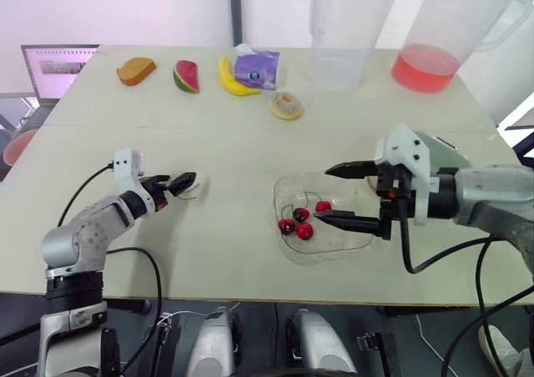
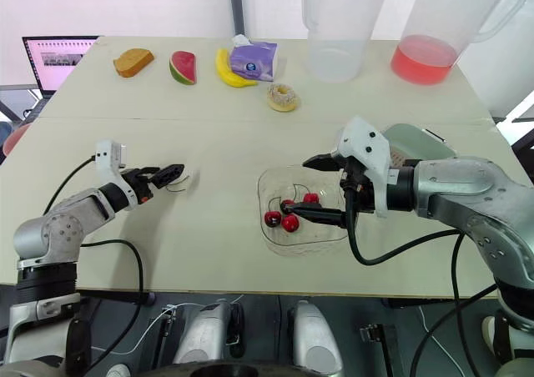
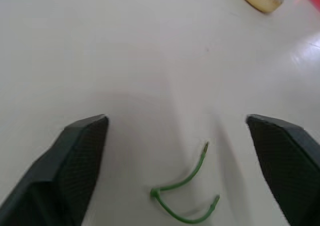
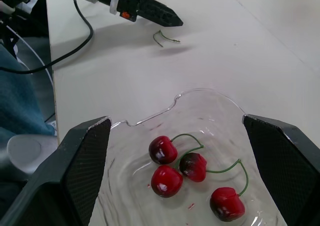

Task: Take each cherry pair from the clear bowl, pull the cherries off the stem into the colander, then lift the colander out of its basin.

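Four glossy red cherries (image 4: 192, 167) on green stems: in clear plastic bowl (image 4: 200, 97), just ahead of my right end effector (image 1: 323, 194), fingers spread wide, empty. Bare green forked stem (image 3: 155, 192): on pale counter (image 1: 234, 135), just ahead of my left end effector (image 3: 176, 118), likewise wide open, empty.

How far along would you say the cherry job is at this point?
One bare stem lies by the open left gripper, suggesting one pair is done. The open right gripper hovers at the clear bowl, where four cherries wait. Those, then lifting the colander, remain.
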`<state>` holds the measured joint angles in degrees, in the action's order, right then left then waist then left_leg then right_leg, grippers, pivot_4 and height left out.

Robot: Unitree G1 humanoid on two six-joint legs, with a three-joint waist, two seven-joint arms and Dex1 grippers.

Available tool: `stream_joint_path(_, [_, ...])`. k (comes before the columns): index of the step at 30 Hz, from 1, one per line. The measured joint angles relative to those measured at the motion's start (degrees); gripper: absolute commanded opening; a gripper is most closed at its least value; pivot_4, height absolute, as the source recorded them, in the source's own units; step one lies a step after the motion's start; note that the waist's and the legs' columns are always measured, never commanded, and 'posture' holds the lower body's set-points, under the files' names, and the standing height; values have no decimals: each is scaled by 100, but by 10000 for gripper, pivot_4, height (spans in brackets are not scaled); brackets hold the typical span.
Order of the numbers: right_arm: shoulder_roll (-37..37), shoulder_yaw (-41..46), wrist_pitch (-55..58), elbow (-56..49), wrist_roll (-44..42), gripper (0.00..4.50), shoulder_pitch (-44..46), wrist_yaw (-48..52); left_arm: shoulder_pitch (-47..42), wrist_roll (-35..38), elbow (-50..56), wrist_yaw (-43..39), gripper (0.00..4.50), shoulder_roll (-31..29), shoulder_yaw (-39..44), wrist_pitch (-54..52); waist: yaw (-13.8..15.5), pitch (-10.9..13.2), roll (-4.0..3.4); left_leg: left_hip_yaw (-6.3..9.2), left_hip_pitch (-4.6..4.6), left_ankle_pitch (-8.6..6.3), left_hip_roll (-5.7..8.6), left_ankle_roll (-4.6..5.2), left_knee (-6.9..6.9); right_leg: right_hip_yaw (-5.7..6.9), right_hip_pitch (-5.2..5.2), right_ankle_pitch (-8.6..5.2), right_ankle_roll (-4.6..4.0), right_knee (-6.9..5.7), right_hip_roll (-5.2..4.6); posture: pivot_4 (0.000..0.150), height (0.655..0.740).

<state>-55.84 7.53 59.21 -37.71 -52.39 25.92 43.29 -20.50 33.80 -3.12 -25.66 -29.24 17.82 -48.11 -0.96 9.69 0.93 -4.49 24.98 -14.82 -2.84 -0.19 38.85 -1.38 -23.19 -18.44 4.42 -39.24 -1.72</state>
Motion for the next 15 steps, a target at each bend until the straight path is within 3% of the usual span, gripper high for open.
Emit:
stream_joint_path(4, [-7,75,27,-27,-74,45000,-37,-80,-62,-513,-126,-512,44533,-488,-412,727,26,1,2,-4,1,-1,2,1,-1,0,0,0,0,3,-5,1500,7400])
stream_joint_path(8, [-7,228,68,-48,-188,45000,-123,-215,-518,-569,127,-1188,44533,-739,-586,1198,85,1,7,-5,4,-4,7,6,0,5,1,0,-1,5,-18,1500,7400])
stream_joint_path(13, [-30,301,180,-85,-271,45000,-328,-398,-869,-113,1446,-2554,44533,-1196,-1059,1262,32,-2,5,-9,7,-7,7,11,-1,3,0,0,-1,10,-19,1500,7400])
stream_joint_path(15, [-121,312,196,-101,-280,45000,-352,-428,-700,194,2042,-3293,44533,-1676,-1339,1150,-32,-1,4,-12,4,-7,2,11,-4,-2,-3,0,-2,10,-12,1500,7400])
